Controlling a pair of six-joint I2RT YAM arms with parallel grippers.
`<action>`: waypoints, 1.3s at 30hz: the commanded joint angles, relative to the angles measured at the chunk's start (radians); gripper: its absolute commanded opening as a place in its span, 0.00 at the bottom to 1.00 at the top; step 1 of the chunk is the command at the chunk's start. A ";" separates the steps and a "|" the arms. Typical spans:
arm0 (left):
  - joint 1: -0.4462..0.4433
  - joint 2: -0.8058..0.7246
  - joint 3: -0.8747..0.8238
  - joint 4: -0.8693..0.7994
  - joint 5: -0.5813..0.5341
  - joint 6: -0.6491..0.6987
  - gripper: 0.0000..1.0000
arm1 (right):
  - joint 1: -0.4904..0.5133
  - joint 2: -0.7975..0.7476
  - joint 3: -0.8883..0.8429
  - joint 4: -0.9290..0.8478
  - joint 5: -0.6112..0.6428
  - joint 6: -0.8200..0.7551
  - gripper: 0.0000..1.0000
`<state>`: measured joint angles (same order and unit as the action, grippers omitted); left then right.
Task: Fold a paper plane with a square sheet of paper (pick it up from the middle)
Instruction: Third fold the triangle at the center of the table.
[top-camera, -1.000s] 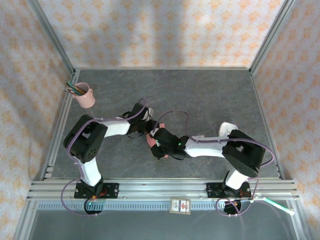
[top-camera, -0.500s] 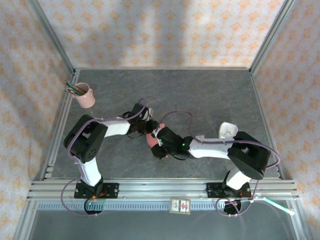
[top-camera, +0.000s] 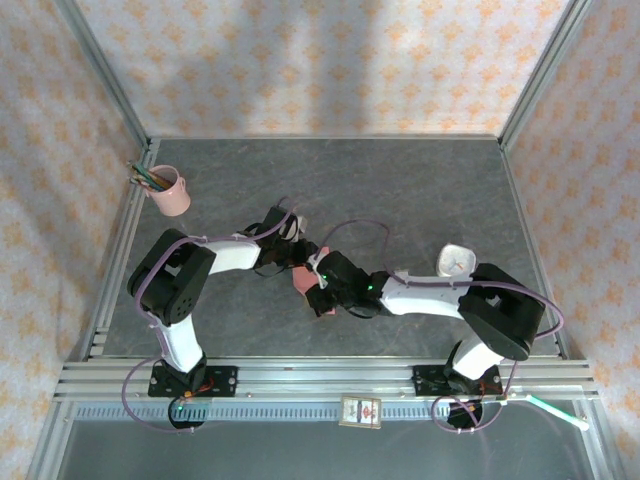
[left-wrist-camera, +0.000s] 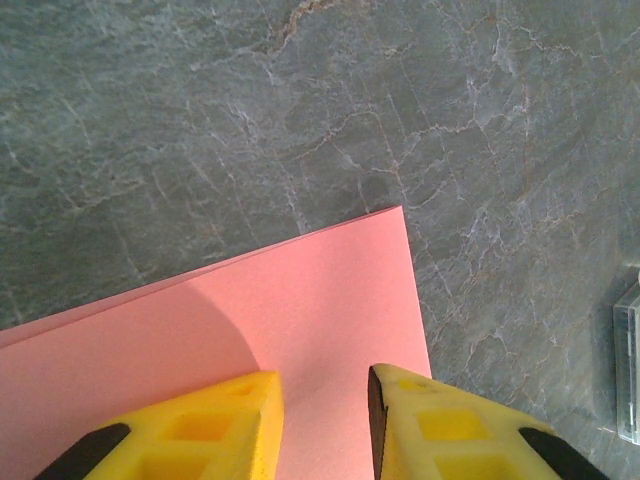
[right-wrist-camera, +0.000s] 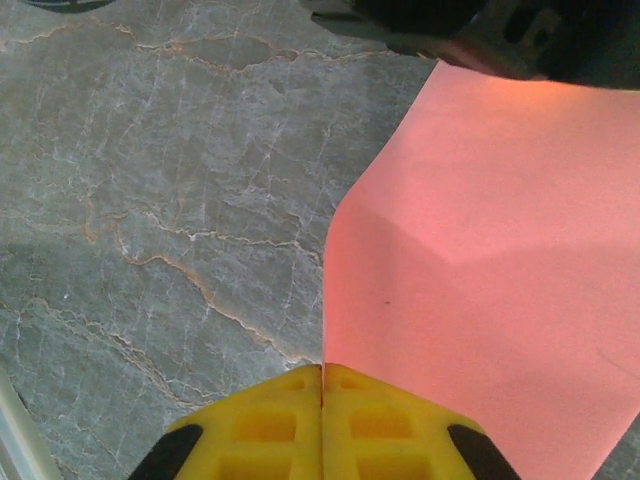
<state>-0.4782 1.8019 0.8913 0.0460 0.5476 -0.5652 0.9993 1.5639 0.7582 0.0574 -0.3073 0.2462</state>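
The square sheet of paper (left-wrist-camera: 300, 320) is salmon pink and lies on the grey stone-look table with a second layer's edge showing at its left. My left gripper (left-wrist-camera: 325, 385) is open, its yellow fingertips (left-wrist-camera: 235, 400) spread just over the sheet near its right edge. My right gripper (right-wrist-camera: 323, 368) is shut on the sheet's (right-wrist-camera: 480, 250) left edge, which runs straight into the seam between the fingers. That part of the paper curves up off the table. In the top view both grippers meet at mid-table over the paper (top-camera: 299, 283).
A pink pencil cup (top-camera: 172, 192) stands at the back left. A small white object (top-camera: 455, 260) sits behind the right arm's forearm. A clear plastic thing (left-wrist-camera: 628, 360) lies right of the sheet. Metal rails (top-camera: 320, 375) run along the near edge.
The right gripper's jaws have closed on the sheet's edge. The right arm has shifted a little to the right, uncovering more of the white object. The left arm has stayed put.
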 joint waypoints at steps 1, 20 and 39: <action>-0.009 0.045 -0.002 -0.038 -0.015 0.028 0.33 | -0.014 -0.013 -0.012 0.037 0.012 0.006 0.06; -0.010 0.051 0.001 -0.043 -0.017 0.031 0.33 | -0.106 0.006 -0.050 0.067 -0.016 0.004 0.06; -0.012 0.069 0.016 -0.051 -0.015 0.038 0.33 | -0.136 0.073 -0.018 0.035 0.025 -0.015 0.06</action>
<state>-0.4782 1.8187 0.9092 0.0490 0.5537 -0.5480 0.8715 1.6226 0.7128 0.1051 -0.3145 0.2459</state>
